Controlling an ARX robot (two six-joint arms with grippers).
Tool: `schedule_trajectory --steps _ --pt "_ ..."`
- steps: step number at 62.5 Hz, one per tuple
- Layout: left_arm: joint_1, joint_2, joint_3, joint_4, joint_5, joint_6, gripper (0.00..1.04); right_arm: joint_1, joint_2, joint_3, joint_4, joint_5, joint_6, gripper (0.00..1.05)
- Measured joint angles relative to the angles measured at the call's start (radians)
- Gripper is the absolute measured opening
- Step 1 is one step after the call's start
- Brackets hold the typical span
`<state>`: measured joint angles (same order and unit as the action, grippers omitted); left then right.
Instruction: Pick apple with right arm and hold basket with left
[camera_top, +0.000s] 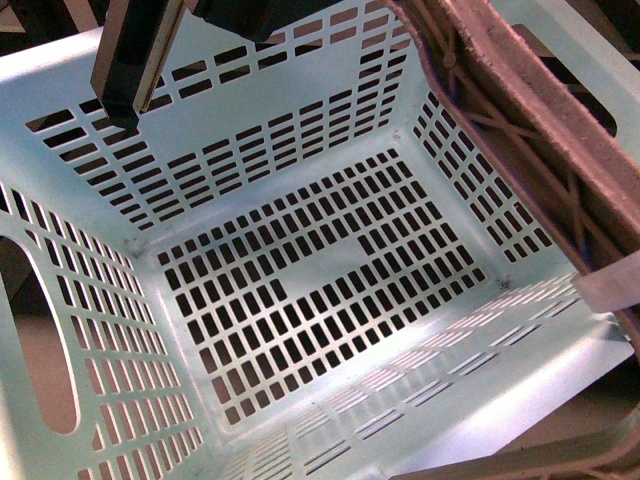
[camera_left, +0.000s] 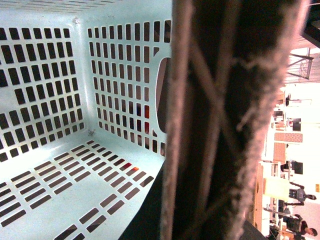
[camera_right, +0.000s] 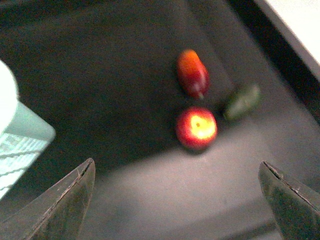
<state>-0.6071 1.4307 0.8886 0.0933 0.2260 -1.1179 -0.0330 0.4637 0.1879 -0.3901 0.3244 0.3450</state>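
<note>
Apple (camera_right: 196, 127), round and red with a bright glare on its skin, lies on a dark surface (camera_right: 100, 65) in the right wrist view, outside the basket (camera_right: 20, 135) and well apart from its pale corner. The picture is blurred. An elongated red-orange fruit (camera_right: 192, 72) lies just beside the apple, about as far from the basket. A dark green thing (camera_right: 242, 101), too blurred to name, sits farther from the basket than the apple does. The right gripper (camera_right: 176, 164) hangs above the surface with its fingers (camera_right: 70, 200) spread wide and nothing between them; the apple shows in the gap, not touched.

From the front view, the basket (camera_top: 560, 350) fills the picture: pale mint plastic, with slotted floor and walls and an oval handle hole in one side wall. Nothing lies inside it. A dark arm part (camera_top: 125, 60) hangs over the basket's far wall; which arm it belongs to cannot be told. A brownish strip with crossing ribs (camera_top: 520, 120) runs along the basket's right rim.

The left wrist view looks into the basket (camera_left: 125, 10) past the same brownish ribbed strip (camera_left: 225, 125), which stands very close and blocks much of the picture. A red-orange glint shows through a few slots of the wall with the handle hole. No fingers of the left gripper can be made out, so whether it is spread or clamped cannot be told.
</note>
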Motion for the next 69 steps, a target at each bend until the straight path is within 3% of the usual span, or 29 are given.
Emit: schedule_trajectory --steps 9,16,31,47,69 --pt "0.0 0.0 0.0 0.0 -0.003 0.0 0.06 -0.152 0.231 0.01 0.229 -0.1 -0.012 0.96" --pt "0.0 0.0 0.0 0.0 -0.002 -0.001 0.06 -0.245 0.517 0.035 0.493 -0.142 -0.071 0.96" --pt "0.0 0.0 0.0 0.0 -0.004 -0.001 0.06 -0.328 1.249 0.156 0.951 -0.193 -0.111 0.96" --pt "0.0 0.0 0.0 0.0 -0.002 -0.001 0.06 -0.336 1.611 0.257 1.016 -0.19 -0.114 0.96" --pt "0.0 0.0 0.0 0.0 -0.003 -0.001 0.06 -0.322 1.768 0.388 0.995 -0.172 -0.078 0.96"
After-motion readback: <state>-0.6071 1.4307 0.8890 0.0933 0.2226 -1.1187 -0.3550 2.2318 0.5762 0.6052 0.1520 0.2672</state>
